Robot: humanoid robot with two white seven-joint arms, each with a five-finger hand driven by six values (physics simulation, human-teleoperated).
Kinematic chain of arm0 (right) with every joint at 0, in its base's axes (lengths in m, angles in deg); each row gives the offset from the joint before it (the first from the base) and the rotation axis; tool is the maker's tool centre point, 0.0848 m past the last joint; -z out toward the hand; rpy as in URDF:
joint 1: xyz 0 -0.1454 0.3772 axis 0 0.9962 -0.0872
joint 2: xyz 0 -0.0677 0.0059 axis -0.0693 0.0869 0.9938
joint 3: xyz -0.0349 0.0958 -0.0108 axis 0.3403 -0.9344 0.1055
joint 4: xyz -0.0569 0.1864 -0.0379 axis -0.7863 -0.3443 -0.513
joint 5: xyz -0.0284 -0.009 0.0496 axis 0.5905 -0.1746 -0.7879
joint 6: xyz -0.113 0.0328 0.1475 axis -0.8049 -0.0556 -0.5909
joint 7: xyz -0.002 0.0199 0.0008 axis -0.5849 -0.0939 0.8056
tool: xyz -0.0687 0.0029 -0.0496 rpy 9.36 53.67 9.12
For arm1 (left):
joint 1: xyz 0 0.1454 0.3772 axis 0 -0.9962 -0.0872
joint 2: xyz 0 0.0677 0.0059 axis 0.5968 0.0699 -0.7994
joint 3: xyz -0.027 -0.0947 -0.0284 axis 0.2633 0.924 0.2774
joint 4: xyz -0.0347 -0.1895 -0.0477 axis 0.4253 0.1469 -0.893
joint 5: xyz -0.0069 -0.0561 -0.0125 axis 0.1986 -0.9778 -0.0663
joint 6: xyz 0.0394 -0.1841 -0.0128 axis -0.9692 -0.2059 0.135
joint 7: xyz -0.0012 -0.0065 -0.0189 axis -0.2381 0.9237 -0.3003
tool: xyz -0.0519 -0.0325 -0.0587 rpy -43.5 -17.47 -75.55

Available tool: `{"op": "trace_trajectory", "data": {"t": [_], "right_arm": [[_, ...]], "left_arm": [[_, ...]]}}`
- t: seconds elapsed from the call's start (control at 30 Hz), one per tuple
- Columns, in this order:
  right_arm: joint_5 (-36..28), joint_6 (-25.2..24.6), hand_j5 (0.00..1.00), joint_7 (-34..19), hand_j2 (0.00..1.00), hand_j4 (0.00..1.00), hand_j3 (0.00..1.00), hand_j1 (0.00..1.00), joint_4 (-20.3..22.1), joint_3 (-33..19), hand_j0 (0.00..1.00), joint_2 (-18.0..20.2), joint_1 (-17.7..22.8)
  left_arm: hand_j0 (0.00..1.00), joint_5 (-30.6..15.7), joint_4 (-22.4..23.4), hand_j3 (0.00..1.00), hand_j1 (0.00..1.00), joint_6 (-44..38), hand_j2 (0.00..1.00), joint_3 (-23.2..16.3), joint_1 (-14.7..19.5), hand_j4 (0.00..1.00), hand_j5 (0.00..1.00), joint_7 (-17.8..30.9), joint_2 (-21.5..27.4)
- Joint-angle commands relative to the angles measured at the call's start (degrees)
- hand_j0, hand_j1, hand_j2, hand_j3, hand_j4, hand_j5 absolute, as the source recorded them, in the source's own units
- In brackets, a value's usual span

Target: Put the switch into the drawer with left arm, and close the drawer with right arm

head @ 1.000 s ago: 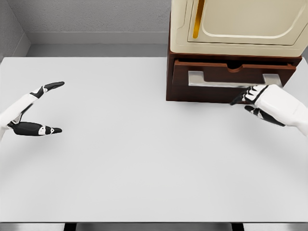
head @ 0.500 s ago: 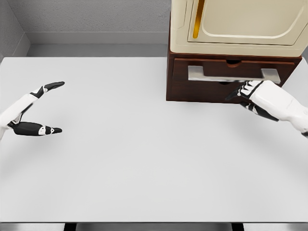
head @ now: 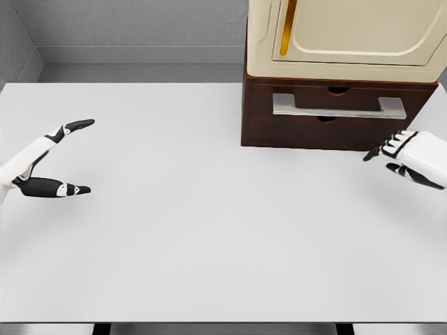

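The dark brown drawer [head: 335, 115] of the wooden cabinet at the back right stands shut, its silver handle [head: 339, 106] flush across the front. No switch shows anywhere in the head view. My right hand [head: 391, 155] hovers just right of and below the drawer front, apart from it, fingers loosely curled and holding nothing. At the far left my left hand [head: 73, 157] rests over the table with thumb and fingers spread wide and nothing between them.
A cream appliance [head: 346, 35] with a yellow strip sits on top of the brown cabinet. The white table [head: 209, 223] stretches between both hands, with a grey wall behind and the front edge at the bottom.
The drawer went from partly open to fully shut as my right hand pushed it in. The right hand has since pulled back to the right and away from the front. The left hand stayed put.
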State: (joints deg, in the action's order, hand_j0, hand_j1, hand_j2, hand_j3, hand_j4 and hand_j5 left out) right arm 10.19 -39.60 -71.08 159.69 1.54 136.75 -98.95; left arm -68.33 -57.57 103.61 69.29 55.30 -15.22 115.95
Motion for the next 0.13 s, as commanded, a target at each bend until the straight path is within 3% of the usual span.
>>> {"op": "trace_trajectory", "data": {"t": [0.0,0.1], "right_arm": [[-0.7,0.06,0.62,0.07,0.62,0.62,0.62,0.62,-0.04,-0.17,0.62,4.23,0.0],[-1.23,0.06,0.62,0.33,0.62,0.62,0.62,0.62,1.27,-0.16,0.62,6.16,1.32]], "left_arm": [[1.0,-0.24,-0.02,1.0,1.0,-0.08,1.0,-0.04,0.0,1.0,1.0,-0.02,-0.11],[1.0,-0.24,-0.02,1.0,1.0,-0.08,1.0,-0.13,0.0,1.0,1.0,-0.02,-0.19]]}}
